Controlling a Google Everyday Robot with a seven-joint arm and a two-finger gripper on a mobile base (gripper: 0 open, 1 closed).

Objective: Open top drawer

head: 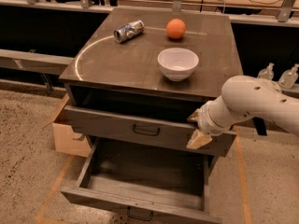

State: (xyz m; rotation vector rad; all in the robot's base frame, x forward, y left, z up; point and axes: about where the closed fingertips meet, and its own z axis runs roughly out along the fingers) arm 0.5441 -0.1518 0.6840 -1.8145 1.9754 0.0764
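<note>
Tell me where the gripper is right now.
In the camera view, the gripper is at the top drawer, by the right end of its front, right of the black handle and below the white bowl.

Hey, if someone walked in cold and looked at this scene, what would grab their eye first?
Probably the white robot arm reaching in from the right, its gripper at the right end of the top drawer, which stands partly pulled out. Below it the lower drawer gapes much farther open. On the cabinet top sit a white bowl, an orange and a tipped-over can.
</note>
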